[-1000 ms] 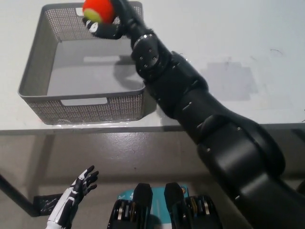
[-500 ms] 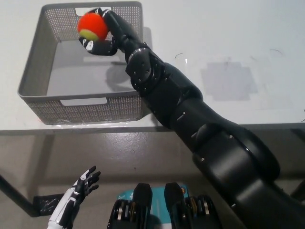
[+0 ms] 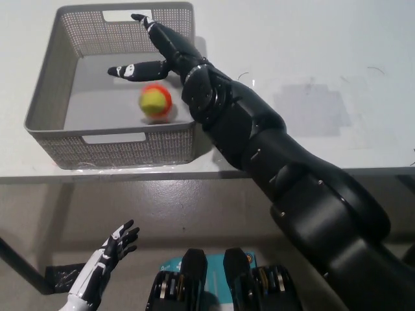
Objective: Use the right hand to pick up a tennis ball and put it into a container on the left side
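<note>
**Still moving in the basket: the ball is out of my right hand**

Looking down from the head camera, I see the tennis ball [image 3: 156,102], orange and yellow-green, moving inside the grey mesh basket [image 3: 48,87], toward its near right corner and just short of the front wall. Nothing touches it. My black right hand [image 3: 155,55] hangs over the basket above the ball, spread wide and holding nothing; one finger points left across the basket floor, others reach toward the far rim. The black right arm runs from the basket's right edge down to the picture's lower right. The basket sits on the left part of the white table [image 3: 311,65], close to its front edge. My white left hand [image 3: 107,259] rests low at the lower left, below the table, fingers apart and empty.
</note>
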Action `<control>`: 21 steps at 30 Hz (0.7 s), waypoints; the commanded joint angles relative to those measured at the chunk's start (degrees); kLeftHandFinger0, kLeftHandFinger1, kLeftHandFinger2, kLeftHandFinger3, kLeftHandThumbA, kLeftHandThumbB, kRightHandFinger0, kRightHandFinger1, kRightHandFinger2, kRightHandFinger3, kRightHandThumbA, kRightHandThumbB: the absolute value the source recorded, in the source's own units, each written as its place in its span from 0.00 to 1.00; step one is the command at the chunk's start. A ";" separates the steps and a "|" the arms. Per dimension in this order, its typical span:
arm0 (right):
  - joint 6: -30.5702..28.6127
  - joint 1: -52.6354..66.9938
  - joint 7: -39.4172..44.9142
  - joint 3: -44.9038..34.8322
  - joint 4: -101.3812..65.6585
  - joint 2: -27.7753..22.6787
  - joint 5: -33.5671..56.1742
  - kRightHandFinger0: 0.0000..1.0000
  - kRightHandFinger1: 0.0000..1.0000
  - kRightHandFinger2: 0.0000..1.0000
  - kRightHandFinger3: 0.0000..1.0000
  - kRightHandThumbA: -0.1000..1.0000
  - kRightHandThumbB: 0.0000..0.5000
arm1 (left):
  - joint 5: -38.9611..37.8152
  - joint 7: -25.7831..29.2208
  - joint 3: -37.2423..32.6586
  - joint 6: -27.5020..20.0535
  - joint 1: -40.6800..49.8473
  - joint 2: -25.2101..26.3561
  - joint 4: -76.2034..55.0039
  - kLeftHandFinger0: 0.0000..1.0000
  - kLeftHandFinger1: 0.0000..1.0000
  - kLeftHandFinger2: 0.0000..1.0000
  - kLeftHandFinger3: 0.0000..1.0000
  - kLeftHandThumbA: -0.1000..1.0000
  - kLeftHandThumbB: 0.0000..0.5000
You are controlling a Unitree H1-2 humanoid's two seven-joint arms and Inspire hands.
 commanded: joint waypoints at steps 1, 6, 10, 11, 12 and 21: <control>-0.24 -4.22 0.89 -0.99 -2.41 -1.73 0.46 1.00 1.00 1.00 1.00 1.00 0.92 | -0.17 -1.14 -0.38 -1.24 -0.55 1.09 -0.48 1.00 1.00 1.00 1.00 1.00 0.69; -2.61 -4.46 1.10 -3.91 -6.30 -4.29 2.32 1.00 1.00 1.00 1.00 1.00 0.86 | 0.64 -0.95 -0.59 -1.00 -0.53 1.20 -0.39 1.00 1.00 1.00 1.00 1.00 0.76; -1.44 -3.64 1.86 -6.66 -14.57 -7.54 3.24 1.00 1.00 1.00 1.00 1.00 0.80 | 0.55 -1.02 -0.55 -0.82 -0.55 1.25 -0.81 1.00 1.00 1.00 1.00 1.00 0.74; -1.16 -2.78 1.87 -6.92 -17.56 -8.44 2.94 1.00 1.00 1.00 1.00 1.00 0.82 | 0.77 -1.01 -0.58 -1.02 -0.56 1.33 -0.78 1.00 1.00 1.00 1.00 1.00 0.74; -1.07 -1.44 2.51 -7.94 -21.45 -9.41 3.66 1.00 1.00 1.00 1.00 1.00 0.83 | 0.61 -1.23 -0.60 -0.85 -0.42 1.43 -0.92 1.00 1.00 1.00 1.00 1.00 0.74; 10.10 12.20 7.47 -13.93 -60.02 -18.82 5.77 1.00 1.00 1.00 1.00 1.00 0.87 | -1.38 -1.85 -0.08 -0.35 -0.33 1.06 -0.50 1.00 1.00 1.00 1.00 1.00 0.69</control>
